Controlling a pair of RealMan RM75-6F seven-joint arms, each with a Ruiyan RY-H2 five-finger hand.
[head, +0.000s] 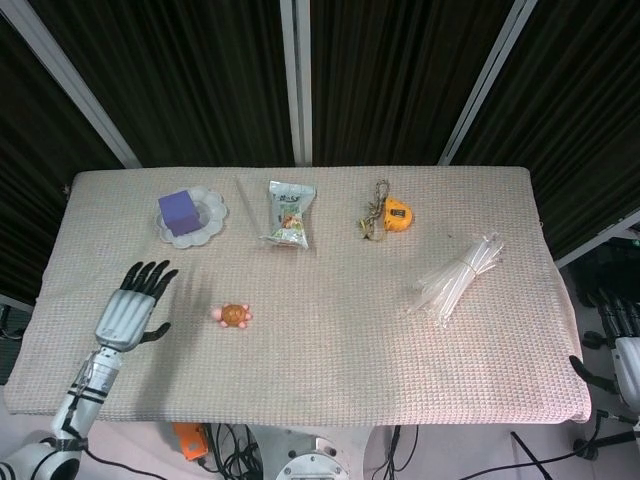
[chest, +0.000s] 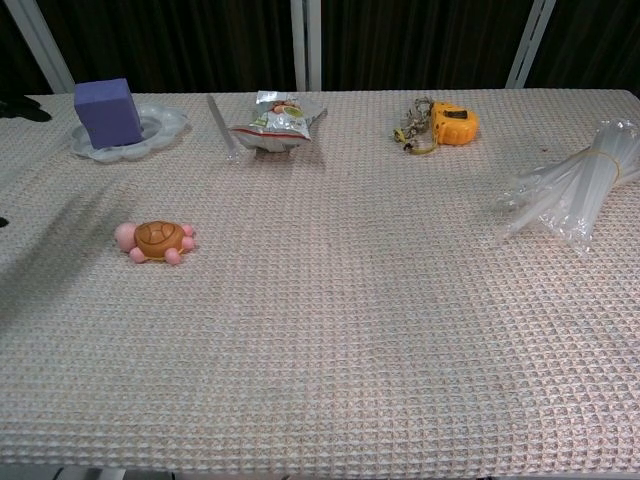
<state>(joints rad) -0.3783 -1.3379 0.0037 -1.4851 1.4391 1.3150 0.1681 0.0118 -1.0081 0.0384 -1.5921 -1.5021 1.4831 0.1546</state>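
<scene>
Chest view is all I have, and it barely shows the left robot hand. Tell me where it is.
Observer: In the head view the left robot hand is over the table's left part, clear of the toy turtle.
Operator: Report its fingers.
Observer: Spread apart, holding nothing.
Operator: Now give me the right robot hand.
Observer: The right robot hand sits off the table, beyond its right edge, too cut off to judge.

Purple block (head: 177, 209) on plate (head: 213, 211), snack bag (head: 290, 213)
</scene>
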